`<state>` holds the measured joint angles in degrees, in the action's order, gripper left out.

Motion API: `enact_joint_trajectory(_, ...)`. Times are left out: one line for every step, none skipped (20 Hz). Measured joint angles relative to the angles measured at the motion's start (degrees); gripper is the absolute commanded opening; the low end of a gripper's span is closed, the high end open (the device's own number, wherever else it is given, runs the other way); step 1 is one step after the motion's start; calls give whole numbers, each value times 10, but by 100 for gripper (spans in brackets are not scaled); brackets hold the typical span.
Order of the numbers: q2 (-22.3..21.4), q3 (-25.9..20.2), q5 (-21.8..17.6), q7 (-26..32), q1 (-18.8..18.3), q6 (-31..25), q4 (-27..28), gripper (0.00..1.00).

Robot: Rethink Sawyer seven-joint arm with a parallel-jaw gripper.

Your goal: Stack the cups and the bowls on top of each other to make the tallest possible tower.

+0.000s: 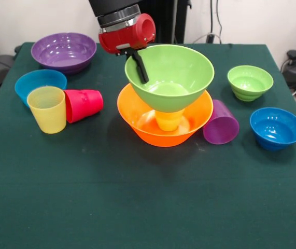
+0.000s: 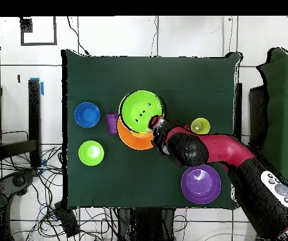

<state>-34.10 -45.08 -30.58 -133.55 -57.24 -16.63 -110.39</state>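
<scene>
The large orange bowl (image 1: 137, 111) stands mid-table with a yellow-orange cup (image 1: 169, 121) upright inside it. The large lime green bowl (image 1: 181, 67) rests on that cup, tilted. My gripper (image 1: 141, 74) grips this bowl's far-left rim; one black finger (image 1: 139, 65) lies inside the wall and the other is hidden behind it. In the overhead view the gripper (image 2: 158, 123) is at the green bowl's (image 2: 140, 110) edge, over the orange bowl (image 2: 132, 139).
The large purple bowl (image 1: 64, 51) stands far left. A small blue bowl (image 1: 39, 82), an upright pale yellow cup (image 1: 47, 109) and a red-pink cup (image 1: 83, 105) on its side lie left. A purple cup (image 1: 221, 123) on its side, a small green bowl (image 1: 250, 82) and a blue bowl (image 1: 277, 127) lie right.
</scene>
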Motion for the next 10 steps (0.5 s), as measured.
enact_joint_trajectory(0, 0, 0, 0, 0, 0, 0, 0)
enact_joint_trajectory(0, 0, 0, 0, 0, 1, 0, 0)
enact_joint_trajectory(0, 0, 0, 0, 0, 1, 0, 0)
enact_joint_trajectory(0, 0, 0, 0, 0, 1, 0, 0)
enact_joint_trajectory(0, 0, 0, 0, 0, 1, 0, 0)
enact_joint_trajectory(0, 0, 0, 0, 0, 1, 0, 0)
enact_joint_trajectory(0, 0, 0, 0, 0, 1, 0, 0)
enact_joint_trajectory(0, 0, 0, 0, 0, 2, 0, 0)
enact_joint_trajectory(0, 0, 0, 0, 0, 3, 0, 0)
enact_joint_trajectory(0, 0, 0, 0, 0, 4, 0, 0)
